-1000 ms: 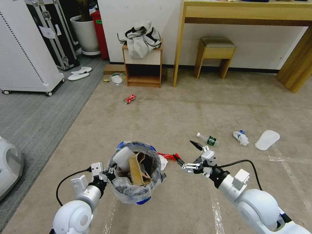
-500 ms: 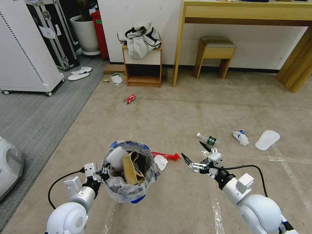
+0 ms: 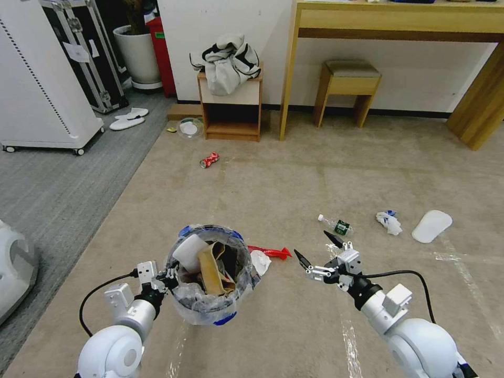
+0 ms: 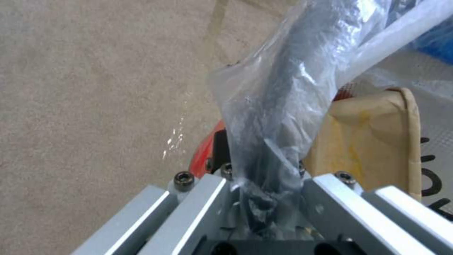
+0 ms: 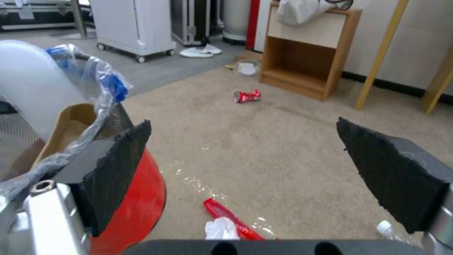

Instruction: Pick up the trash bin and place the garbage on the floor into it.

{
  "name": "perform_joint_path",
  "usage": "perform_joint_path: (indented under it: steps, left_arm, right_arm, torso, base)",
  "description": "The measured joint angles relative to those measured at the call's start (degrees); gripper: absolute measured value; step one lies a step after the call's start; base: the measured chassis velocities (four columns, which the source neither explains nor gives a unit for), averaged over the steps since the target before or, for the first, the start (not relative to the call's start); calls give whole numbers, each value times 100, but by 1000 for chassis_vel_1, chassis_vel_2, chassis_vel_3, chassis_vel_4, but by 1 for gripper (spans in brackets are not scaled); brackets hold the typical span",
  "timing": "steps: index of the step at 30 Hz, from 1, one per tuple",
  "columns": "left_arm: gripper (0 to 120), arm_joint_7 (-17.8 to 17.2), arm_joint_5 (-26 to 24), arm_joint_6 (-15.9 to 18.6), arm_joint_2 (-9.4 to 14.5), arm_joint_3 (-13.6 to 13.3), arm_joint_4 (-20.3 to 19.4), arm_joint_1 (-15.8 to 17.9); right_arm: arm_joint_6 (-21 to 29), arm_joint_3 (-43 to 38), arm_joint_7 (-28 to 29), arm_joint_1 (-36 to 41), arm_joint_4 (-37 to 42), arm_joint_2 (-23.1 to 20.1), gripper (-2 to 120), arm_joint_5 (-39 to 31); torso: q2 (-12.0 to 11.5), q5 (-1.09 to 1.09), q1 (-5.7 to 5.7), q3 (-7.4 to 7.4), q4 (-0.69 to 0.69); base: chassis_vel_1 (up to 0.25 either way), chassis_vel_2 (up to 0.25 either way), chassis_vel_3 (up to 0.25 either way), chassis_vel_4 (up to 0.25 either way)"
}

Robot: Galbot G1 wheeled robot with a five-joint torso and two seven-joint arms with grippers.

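Observation:
The trash bin [image 3: 210,294], blue and red with a crinkled clear liner, hangs just above the floor [image 3: 294,178]. My left gripper [image 3: 169,274] is shut on its left rim [image 4: 283,88], pinching liner and wall. A brown carton [image 4: 368,134] and a white piece sit inside. My right gripper [image 3: 312,244] is open, low over the carpet, right of the bin. Between them lie a red wrapper [image 3: 270,252] and a white tissue [image 3: 260,261]. Garbage farther off: a green-label bottle [image 3: 336,224], a tissue wad [image 3: 388,222], a white slipper [image 3: 431,226], a crushed can [image 3: 209,159].
A small wooden cabinet [image 3: 232,110] with a grey-white jacket stands at the back wall, beside a stool [image 3: 347,86] under a wooden table. A white wheeled unit [image 3: 42,89] and white slippers [image 3: 128,118] sit on the grey carpet at left. A white rounded object is at the left edge.
The bin has shifted a little left with my left arm, uncovering the white tissue. My right gripper has drawn back to the right, away from the red wrapper, staying open.

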State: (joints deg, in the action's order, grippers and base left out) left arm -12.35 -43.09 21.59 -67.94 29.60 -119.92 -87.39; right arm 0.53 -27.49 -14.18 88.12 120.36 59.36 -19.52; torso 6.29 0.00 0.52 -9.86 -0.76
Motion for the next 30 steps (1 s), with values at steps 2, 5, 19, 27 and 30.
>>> perform_joint_path:
  steps: [2,5,19,27,30]
  left_arm:
    - [1,1,-6,-1,15,-12,4,1]
    - [1,-2,-56,1,22,-28,11,8]
    - [1,13,-185,74,75,-97,148,149]
    - [1,7,-173,55,85,-112,217,200]
    - [1,-2,-158,20,85,-115,229,200]
  right_arm:
    - [-24,-11,-34,47,2,32,100,34]
    - [-42,-26,-56,76,2,46,100,38]
    - [-97,-27,-104,97,-89,34,100,77]
    - [-88,96,-93,-46,-189,-23,100,16]
    - [-87,116,-89,-62,-208,-23,100,16]
  torso:
    - [-1,0,0,0,0]
    - [-1,0,1,0,0]
    - [-1,0,1,0,0]
    - [-1,0,0,0,1]
    - [-1,0,1,0,1]
  base:
    - [0,0,0,0]
    - [0,0,0,0]
    - [4,3,2,3]
    - [53,54,53,54]
    - [108,99,97,98]
